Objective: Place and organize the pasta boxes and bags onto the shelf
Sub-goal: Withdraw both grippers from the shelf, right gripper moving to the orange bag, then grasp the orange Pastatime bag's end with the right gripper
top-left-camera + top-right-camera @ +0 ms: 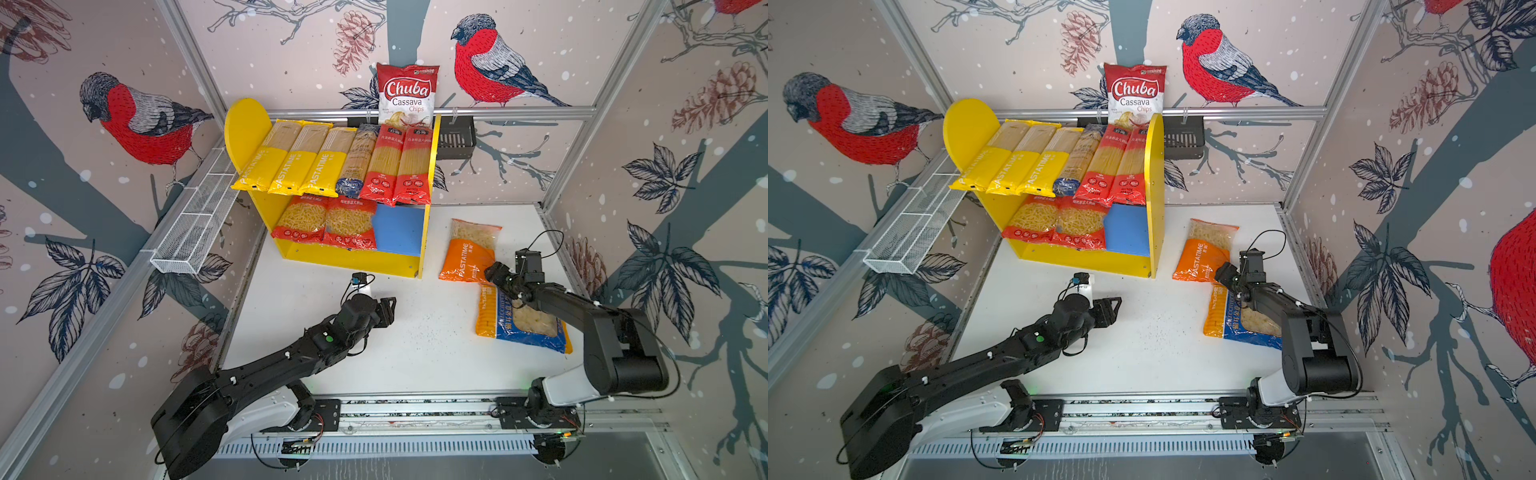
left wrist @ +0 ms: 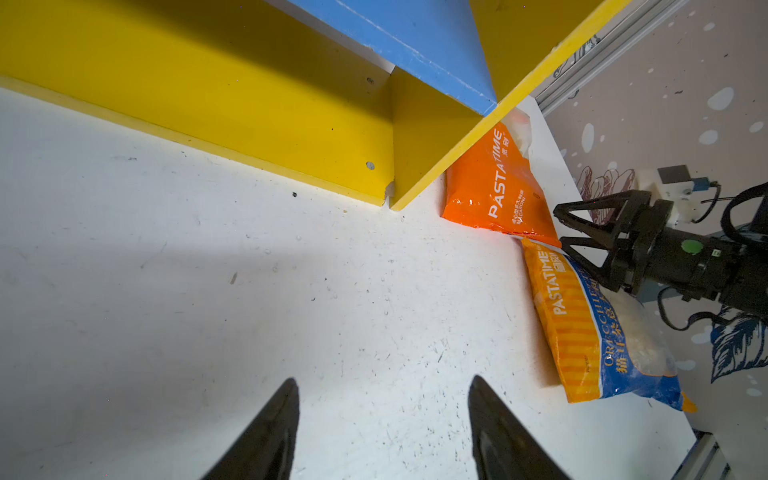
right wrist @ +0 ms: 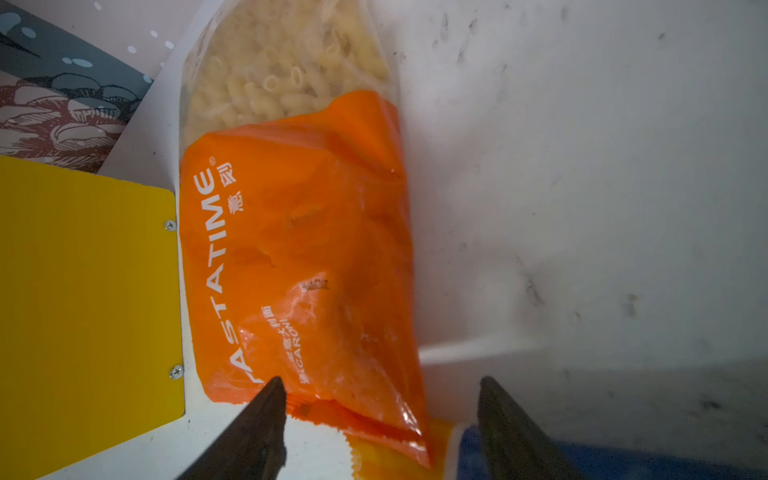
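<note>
The shelf (image 1: 353, 259) (image 1: 1088, 257) carries several long spaghetti packs (image 1: 332, 164) on its upper tier and two red macaroni bags (image 1: 328, 226) on the blue lower board (image 1: 397, 230). An orange PASTATIME bag (image 1: 469, 253) (image 1: 1204, 253) (image 2: 494, 187) (image 3: 299, 257) lies flat on the table right of the shelf. A blue-orange bag (image 1: 523, 324) (image 1: 1237, 320) (image 2: 598, 324) lies just nearer. My right gripper (image 1: 496, 270) (image 1: 1225, 272) (image 2: 560, 224) (image 3: 381, 380) is open, its jaws straddling the orange bag's near end. My left gripper (image 1: 390, 309) (image 1: 1115, 309) (image 2: 383, 379) is open over bare table (image 2: 249, 291).
A Chuba Cassava Chips bag (image 1: 408, 93) stands behind the shelf in a black slotted basket (image 1: 455, 139). A white wire-mesh basket (image 1: 195, 220) hangs on the left wall. The right wall runs close beside both loose bags.
</note>
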Robot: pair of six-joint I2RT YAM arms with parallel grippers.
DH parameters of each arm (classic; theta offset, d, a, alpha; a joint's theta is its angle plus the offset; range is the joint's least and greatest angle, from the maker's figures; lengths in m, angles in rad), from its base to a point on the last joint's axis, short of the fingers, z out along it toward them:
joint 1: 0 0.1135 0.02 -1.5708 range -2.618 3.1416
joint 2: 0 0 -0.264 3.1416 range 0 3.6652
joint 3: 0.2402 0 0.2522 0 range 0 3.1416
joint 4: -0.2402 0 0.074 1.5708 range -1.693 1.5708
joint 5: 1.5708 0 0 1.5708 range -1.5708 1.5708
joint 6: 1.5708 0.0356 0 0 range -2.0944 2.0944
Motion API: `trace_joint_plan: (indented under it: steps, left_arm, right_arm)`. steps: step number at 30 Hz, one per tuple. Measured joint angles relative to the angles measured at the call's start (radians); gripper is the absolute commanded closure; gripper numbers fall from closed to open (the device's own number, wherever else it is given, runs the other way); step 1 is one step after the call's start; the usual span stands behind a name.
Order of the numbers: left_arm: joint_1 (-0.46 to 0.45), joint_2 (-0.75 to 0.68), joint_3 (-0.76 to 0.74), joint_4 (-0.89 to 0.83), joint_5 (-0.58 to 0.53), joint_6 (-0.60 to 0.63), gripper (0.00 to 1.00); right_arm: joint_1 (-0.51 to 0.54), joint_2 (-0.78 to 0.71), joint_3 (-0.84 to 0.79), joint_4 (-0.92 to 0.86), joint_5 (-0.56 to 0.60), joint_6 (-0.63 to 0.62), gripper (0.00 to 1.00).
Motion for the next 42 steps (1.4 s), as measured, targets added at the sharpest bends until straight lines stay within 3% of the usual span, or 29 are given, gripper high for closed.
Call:
trace_joint_plan:
  steps: [5,12,16,22,27,31,33,36,42]
  left_arm:
    - [0.0,-0.002,-0.004,0.001,0.001,-0.008,0.36]
    - [-0.002,-0.031,-0.04,0.017,0.0,-0.032,0.36]
    - [-0.002,-0.035,-0.064,0.045,0.0,-0.054,0.36]
    - [-0.003,-0.027,-0.099,0.125,0.023,-0.084,0.35]
    - [-0.003,-0.023,-0.148,0.216,0.048,-0.121,0.35]
    - [-0.003,-0.005,-0.145,0.253,0.05,-0.129,0.35]
    - [-0.003,0.003,-0.141,0.261,0.056,-0.129,0.35]
    - [-0.003,0.01,-0.14,0.259,0.058,-0.128,0.35]
    - [-0.005,0.002,-0.137,0.251,0.074,-0.128,0.35]
  right_arm:
    - [-0.003,0.039,-0.002,0.049,-0.059,0.001,0.45]
    - [-0.005,0.014,-0.038,0.084,-0.126,0.034,0.79]
    - [0.004,-0.051,-0.067,0.109,-0.153,0.064,0.88]
    - [0.072,-0.191,-0.101,0.101,-0.169,0.105,0.91]
    - [0.105,-0.297,-0.124,0.031,-0.162,0.101,0.81]
    - [0.045,-0.304,-0.119,-0.013,-0.129,0.079,0.54]
    - [0.022,-0.273,-0.096,-0.036,-0.109,0.067,0.44]
    - [0.016,-0.186,-0.039,-0.046,-0.08,0.046,0.36]
    - [0.012,0.0,0.064,-0.056,-0.03,0.027,0.29]
